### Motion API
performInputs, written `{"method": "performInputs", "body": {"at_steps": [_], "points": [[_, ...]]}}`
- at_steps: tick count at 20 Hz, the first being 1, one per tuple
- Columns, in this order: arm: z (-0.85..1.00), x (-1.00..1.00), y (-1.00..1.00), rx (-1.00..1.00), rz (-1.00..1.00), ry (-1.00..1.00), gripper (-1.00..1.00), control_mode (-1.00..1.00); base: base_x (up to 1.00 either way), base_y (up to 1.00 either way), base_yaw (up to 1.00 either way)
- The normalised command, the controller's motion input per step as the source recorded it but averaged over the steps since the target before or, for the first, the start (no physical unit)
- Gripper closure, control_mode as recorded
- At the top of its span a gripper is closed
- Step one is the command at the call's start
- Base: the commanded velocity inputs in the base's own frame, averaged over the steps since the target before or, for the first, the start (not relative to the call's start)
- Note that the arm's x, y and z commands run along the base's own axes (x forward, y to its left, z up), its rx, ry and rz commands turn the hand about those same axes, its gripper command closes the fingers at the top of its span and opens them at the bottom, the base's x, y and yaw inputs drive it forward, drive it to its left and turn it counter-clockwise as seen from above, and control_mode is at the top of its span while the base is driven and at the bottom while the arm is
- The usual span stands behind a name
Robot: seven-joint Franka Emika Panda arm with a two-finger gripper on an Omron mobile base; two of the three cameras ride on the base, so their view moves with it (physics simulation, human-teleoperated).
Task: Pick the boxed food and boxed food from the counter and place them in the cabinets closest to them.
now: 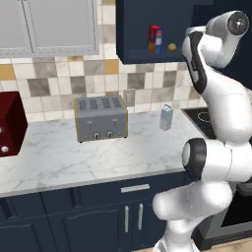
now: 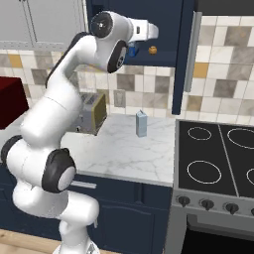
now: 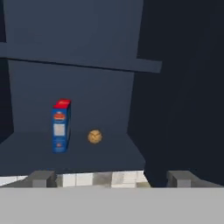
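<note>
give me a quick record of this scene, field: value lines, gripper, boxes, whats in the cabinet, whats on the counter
gripper: gripper open, empty, facing the open navy cabinet
blue boxed food: blue box with red top upright on the cabinet shelf
other cabinet item: small round orange-brown object beside the blue box, apart from it
counter: marble counter holds a toaster and a pale carton
</note>
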Motion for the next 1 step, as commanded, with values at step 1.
{"method": "performInputs", "body": {"at_steps": [1], "points": [[-0.15, -1.0, 0.16, -0.06, 0.0, -0.09, -1.0, -1.0, 0.0, 0.0, 0.0]]}}
